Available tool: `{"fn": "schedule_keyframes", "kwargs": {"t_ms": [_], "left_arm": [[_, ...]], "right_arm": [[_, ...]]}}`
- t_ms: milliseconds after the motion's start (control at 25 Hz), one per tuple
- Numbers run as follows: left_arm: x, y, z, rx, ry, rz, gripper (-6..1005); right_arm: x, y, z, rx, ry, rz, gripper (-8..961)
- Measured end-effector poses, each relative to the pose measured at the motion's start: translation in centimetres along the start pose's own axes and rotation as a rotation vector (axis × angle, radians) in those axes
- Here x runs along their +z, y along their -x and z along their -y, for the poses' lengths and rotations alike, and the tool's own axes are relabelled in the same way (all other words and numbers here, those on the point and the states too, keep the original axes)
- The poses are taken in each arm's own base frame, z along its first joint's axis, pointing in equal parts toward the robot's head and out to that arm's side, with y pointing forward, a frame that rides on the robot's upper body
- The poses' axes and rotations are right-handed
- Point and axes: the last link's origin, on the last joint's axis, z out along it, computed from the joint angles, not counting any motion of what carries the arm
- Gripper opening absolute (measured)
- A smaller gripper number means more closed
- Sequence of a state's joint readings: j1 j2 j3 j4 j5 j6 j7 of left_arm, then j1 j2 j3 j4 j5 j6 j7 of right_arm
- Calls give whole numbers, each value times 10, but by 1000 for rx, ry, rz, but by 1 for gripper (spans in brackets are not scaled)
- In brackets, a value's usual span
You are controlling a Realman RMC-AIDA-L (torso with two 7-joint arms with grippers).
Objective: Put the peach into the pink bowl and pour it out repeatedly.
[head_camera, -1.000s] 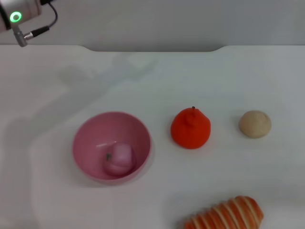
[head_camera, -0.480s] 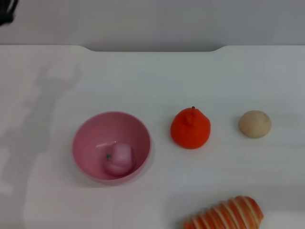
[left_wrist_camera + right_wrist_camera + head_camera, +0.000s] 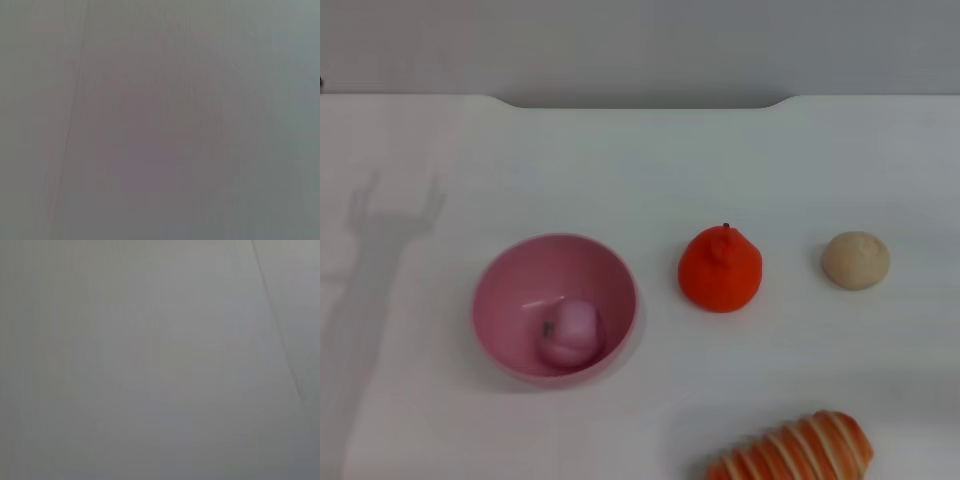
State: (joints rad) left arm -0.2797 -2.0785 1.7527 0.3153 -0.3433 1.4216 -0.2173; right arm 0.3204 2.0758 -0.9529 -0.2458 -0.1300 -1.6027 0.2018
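The glossy pink bowl (image 3: 554, 305) stands upright on the white table, left of centre in the head view. Inside it, low and toward its near side, lies the pale-pink peach (image 3: 570, 333) with its small dark stem showing. Neither gripper shows in the head view; only a fork-shaped shadow falls on the table at the far left. Both wrist views show nothing but a plain grey surface.
An orange-red pear-shaped fruit (image 3: 720, 268) sits to the right of the bowl, and a beige ball (image 3: 855, 260) farther right. A striped orange-and-cream bread (image 3: 792, 449) lies at the near edge. The table's far edge (image 3: 640, 100) runs along the top.
The left arm, seen at the top left corner a second ago, has left the head view. Its shadow on the table has slid leftward. Bowl, peach and other items have not moved.
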Motion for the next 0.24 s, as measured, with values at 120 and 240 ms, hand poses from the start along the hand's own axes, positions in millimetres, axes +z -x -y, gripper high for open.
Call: {"fn": "schedule_keyframes", "kwargs": {"t_ms": [120, 240], "left_arm": [[-5, 3, -5, -17, 21, 16, 808], [-6, 5, -10, -61, 48, 32, 808]], "right_arm": [[2, -2, -4, 10, 7, -3, 625], [4, -4, -10, 20, 19, -12, 625]]}}
